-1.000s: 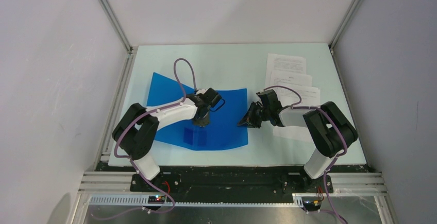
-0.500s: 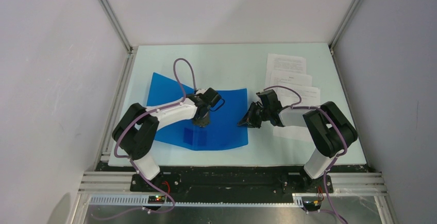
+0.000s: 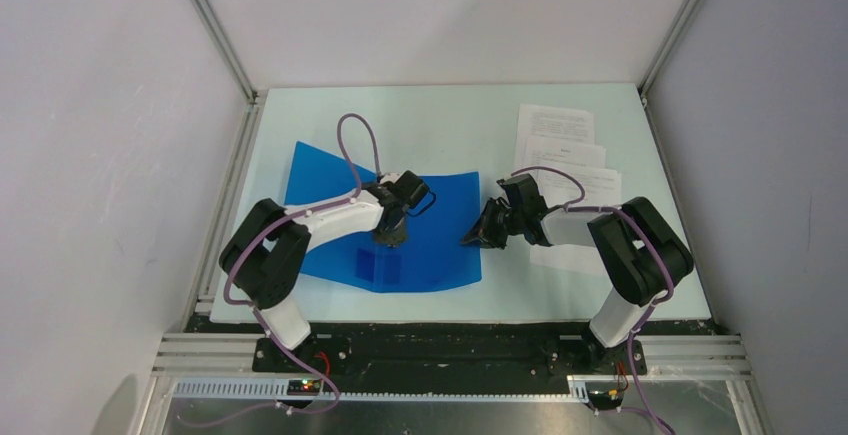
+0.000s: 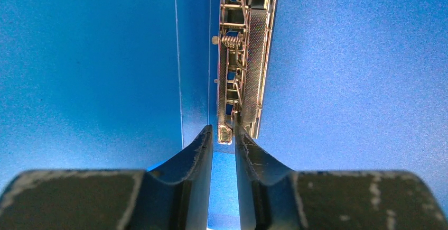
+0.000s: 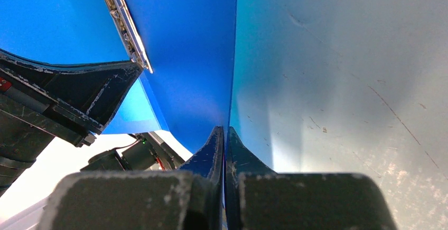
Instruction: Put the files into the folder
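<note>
The blue folder (image 3: 430, 245) lies open on the table, its right cover curling up. My left gripper (image 3: 390, 237) stands over the spine. In the left wrist view its fingers (image 4: 223, 132) are nearly closed on the near end of the metal clip (image 4: 240, 55). My right gripper (image 3: 470, 239) is shut on the right cover's edge (image 5: 185, 45) and holds it slightly raised; in the right wrist view its fingertips (image 5: 223, 132) pinch the thin blue sheet. The files (image 3: 565, 155), a few white printed sheets, lie fanned at the back right, partly under my right arm.
The table (image 3: 450, 115) is pale, with grey walls and aluminium frame posts on both sides. The table's near edge meets a black base rail (image 3: 450, 340). My left gripper's body shows in the right wrist view (image 5: 79, 98), close to the clip (image 5: 124, 21).
</note>
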